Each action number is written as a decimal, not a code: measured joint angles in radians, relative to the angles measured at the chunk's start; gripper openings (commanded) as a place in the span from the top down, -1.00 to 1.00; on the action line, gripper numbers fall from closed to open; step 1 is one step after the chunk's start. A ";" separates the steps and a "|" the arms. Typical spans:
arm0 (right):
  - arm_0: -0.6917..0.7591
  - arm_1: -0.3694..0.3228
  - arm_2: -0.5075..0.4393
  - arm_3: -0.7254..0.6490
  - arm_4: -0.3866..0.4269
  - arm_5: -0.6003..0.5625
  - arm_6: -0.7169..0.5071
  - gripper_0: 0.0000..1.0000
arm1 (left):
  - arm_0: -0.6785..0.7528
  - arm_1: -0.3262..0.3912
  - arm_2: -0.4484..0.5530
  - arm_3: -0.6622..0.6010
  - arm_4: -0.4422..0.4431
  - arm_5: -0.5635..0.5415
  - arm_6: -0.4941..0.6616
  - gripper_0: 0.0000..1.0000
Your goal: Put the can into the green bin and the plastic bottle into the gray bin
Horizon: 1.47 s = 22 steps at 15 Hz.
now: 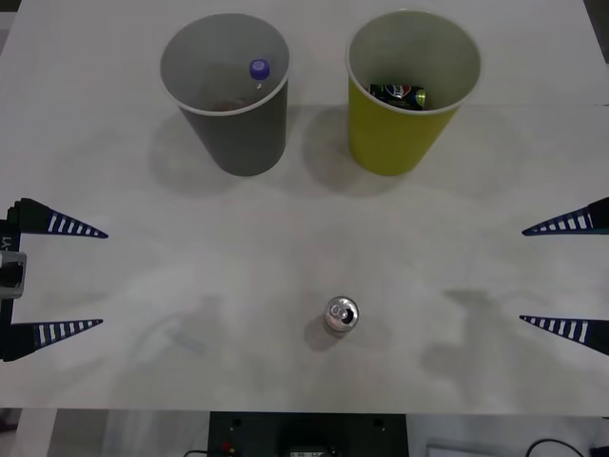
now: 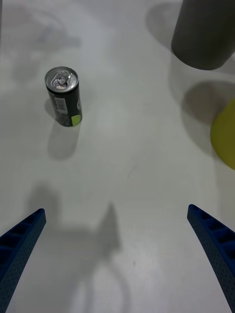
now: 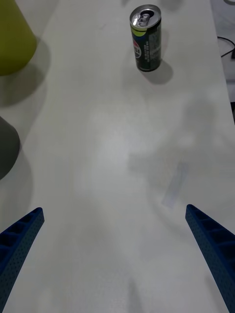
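can [image 2: 63, 96] upright on table [image 2: 132, 161] | right hand [image 2: 117, 254] spread, empty

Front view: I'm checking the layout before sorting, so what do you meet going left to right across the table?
Left tool, open → gray bin holding the plastic bottle → can standing on the table → green bin → right tool, open.

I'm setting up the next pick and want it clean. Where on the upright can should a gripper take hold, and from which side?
Grip the can around its cylindrical wall at mid-height, fingers on opposite sides. It stands upright on the table with open space all round, so a level sideways approach probably works. Both the left gripper and the right gripper are open at the table's edges; either seems suitable.
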 measured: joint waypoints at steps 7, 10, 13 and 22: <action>-0.016 0.103 0.049 0.060 -0.003 0.006 0.142 -1.00 | 0.000 0.000 0.000 0.000 0.000 0.000 0.000 -1.00; -0.040 0.134 0.097 0.106 -0.023 0.006 0.236 -1.00 | 0.000 0.000 0.000 0.000 0.000 0.000 0.000 -1.00; -0.079 0.136 0.167 0.180 -0.072 0.005 0.335 -1.00 | 0.000 0.000 0.000 0.000 0.000 0.000 0.000 -1.00; -0.279 0.226 0.285 0.465 -0.115 -0.181 0.466 -1.00 | 0.000 0.000 0.000 0.000 0.000 0.000 0.000 -1.00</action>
